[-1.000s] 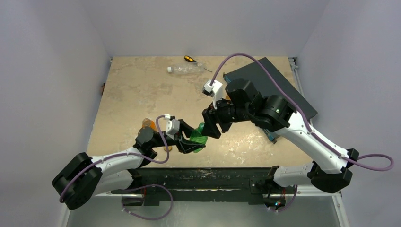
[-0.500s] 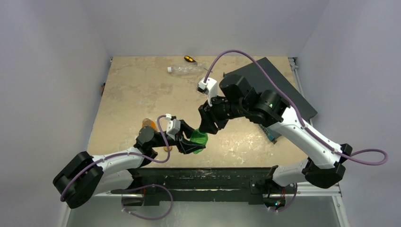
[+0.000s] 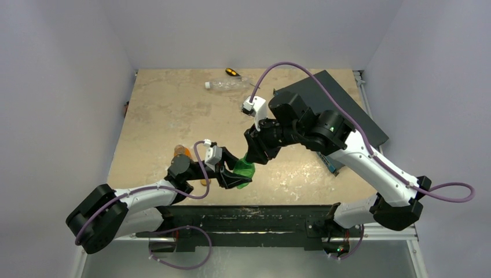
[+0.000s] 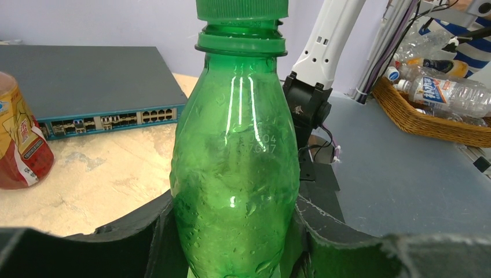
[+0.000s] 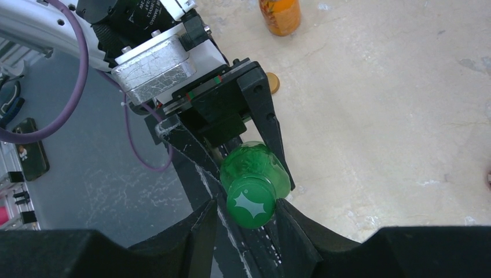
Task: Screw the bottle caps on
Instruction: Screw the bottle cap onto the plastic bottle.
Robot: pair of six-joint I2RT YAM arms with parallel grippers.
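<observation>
My left gripper is shut on the body of the green bottle, holding it tilted above the table's near edge. In the left wrist view the green bottle fills the space between the jaws. The dark green cap sits on its neck. My right gripper straddles that cap: the right finger touches its rim, and a thin gap shows on the left side. An amber-orange bottle stands left of the left wrist, with an orange cap lying on the table near it.
A clear bottle with a white cap lies at the back, next to a black-and-orange screwdriver. A dark network switch takes up the right side. A wicker basket of bottles sits off the table.
My right arm barely moved over the green bottle's neck, and its jaws narrowed around the cap. The left arm and bottle stayed put.
</observation>
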